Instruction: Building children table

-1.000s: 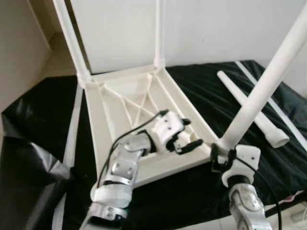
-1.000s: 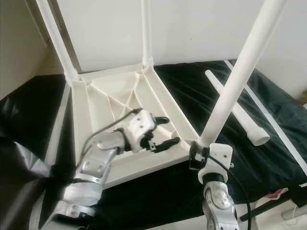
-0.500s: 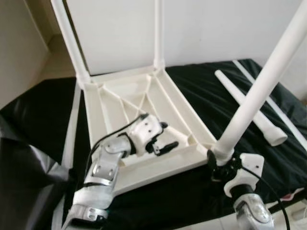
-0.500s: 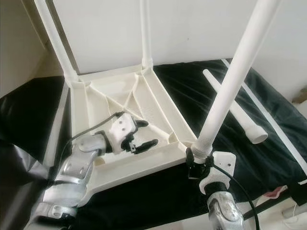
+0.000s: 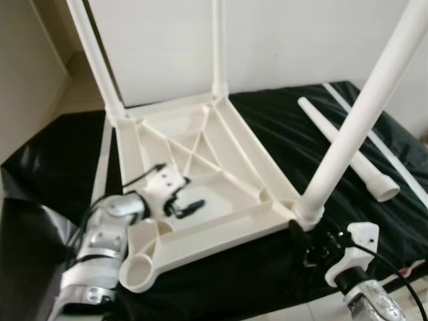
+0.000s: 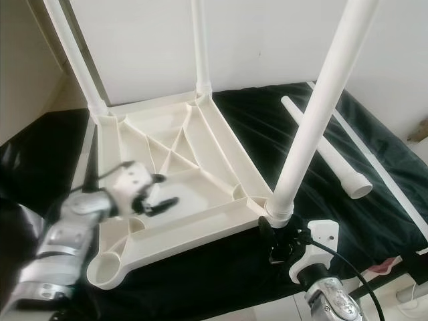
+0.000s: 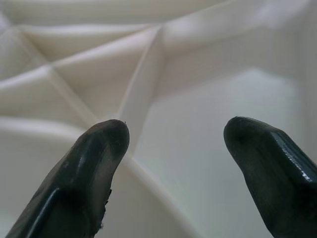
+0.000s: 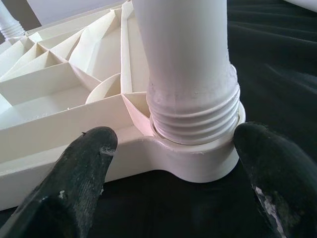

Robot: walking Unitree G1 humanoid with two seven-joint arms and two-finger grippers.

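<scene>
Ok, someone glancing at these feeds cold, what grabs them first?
The upturned white tabletop on the black sheet, three legs up, its near-left socket empty. A loose leg lies to the right. The open right gripper sits below the near-right leg; the open left gripper hovers inside.

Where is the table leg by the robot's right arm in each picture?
Left eye view: the leg slants up from the tabletop's near right corner.
Right eye view: the same leg, right of middle.
Left wrist view: not in it.
Right wrist view: its threaded bottom, middle.
Shared landmark: the corner socket holding it.
</scene>
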